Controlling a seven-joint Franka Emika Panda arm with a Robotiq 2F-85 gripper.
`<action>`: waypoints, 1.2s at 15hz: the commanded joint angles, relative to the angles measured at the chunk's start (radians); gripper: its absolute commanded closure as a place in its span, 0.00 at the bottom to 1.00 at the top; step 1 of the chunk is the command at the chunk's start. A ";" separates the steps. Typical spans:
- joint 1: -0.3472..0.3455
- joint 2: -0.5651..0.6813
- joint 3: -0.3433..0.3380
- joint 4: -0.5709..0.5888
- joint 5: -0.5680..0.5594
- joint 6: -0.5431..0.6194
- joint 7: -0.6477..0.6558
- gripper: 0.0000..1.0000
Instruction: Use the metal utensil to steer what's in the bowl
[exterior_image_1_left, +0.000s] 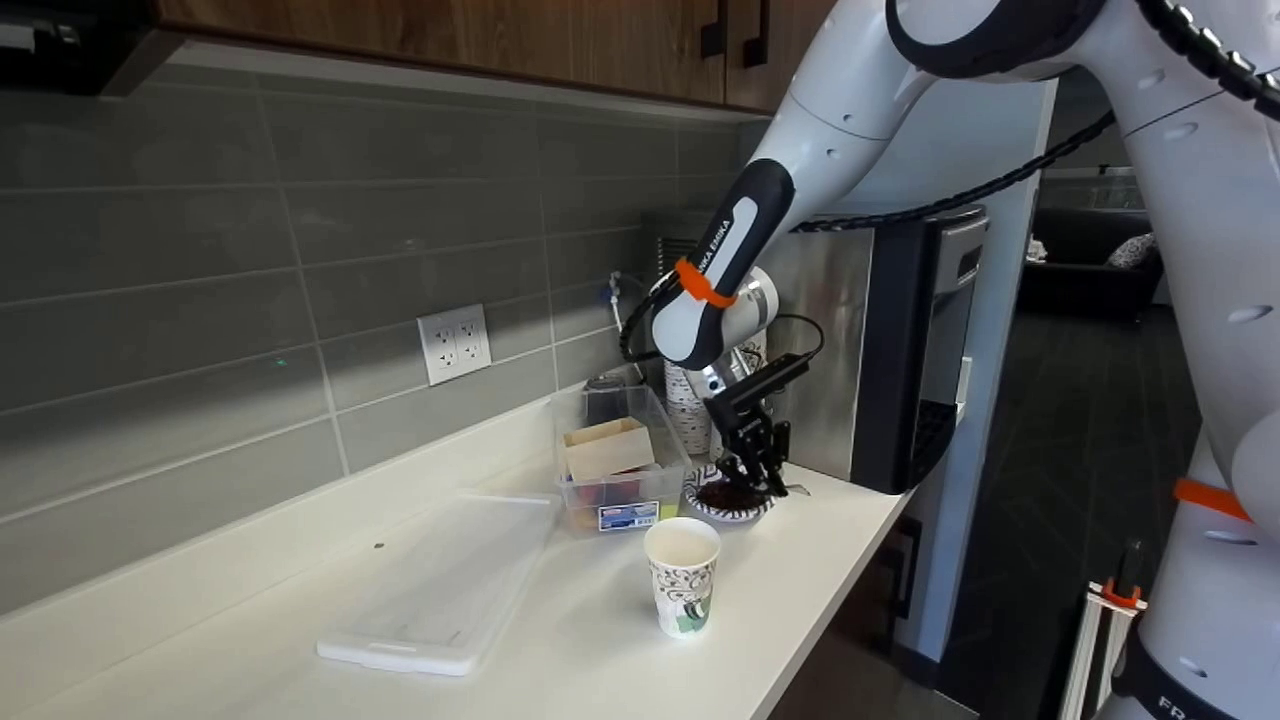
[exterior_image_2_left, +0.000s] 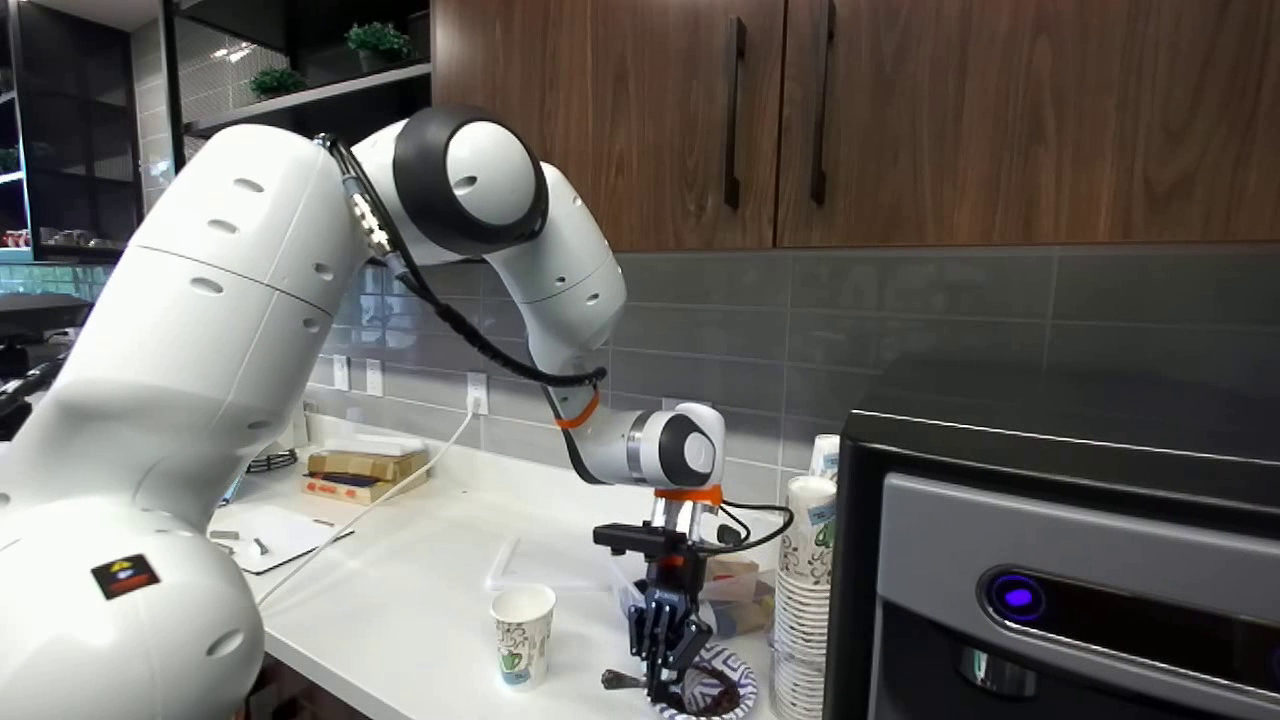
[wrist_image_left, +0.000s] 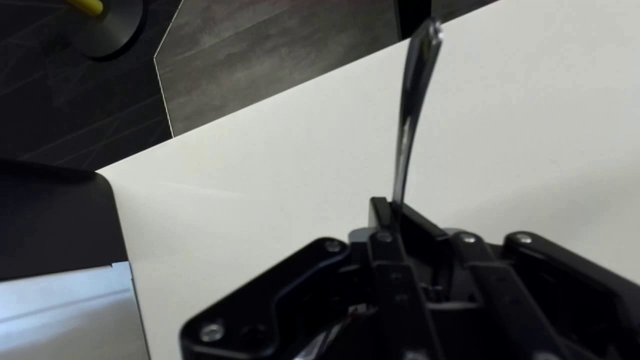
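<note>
Peering in, we've got the tool (wrist_image_left: 396, 212) clamped on the metal utensil (wrist_image_left: 415, 82), one end jutting out past its grip in the wrist view! The other end we can't make out. Down on the desk (exterior_image_1_left: 580, 660) sits our bowl (exterior_image_2_left: 730, 660), zigzag-patterned, dark contents (exterior_image_1_left: 715, 495) inside, and in both exterior views the tool points down right at its rim. A clear bin (exterior_image_1_left: 585, 495) stands just beside the bowl, a white paper cup (exterior_image_1_left: 683, 585) upright near both, and a lid (exterior_image_1_left: 440, 590) lies flat on the desk. Over by a machine (exterior_image_2_left: 940, 560) with a lit purple button (exterior_image_2_left: 1017, 597), we spot stacked cups (exterior_image_2_left: 803, 640).
</note>
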 joint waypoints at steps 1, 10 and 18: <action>0.002 0.032 0.004 0.055 0.005 -0.024 -0.016 0.98; -0.005 0.075 0.007 0.102 0.021 -0.009 -0.023 1.00; -0.006 0.065 0.010 0.100 0.034 0.001 -0.020 0.67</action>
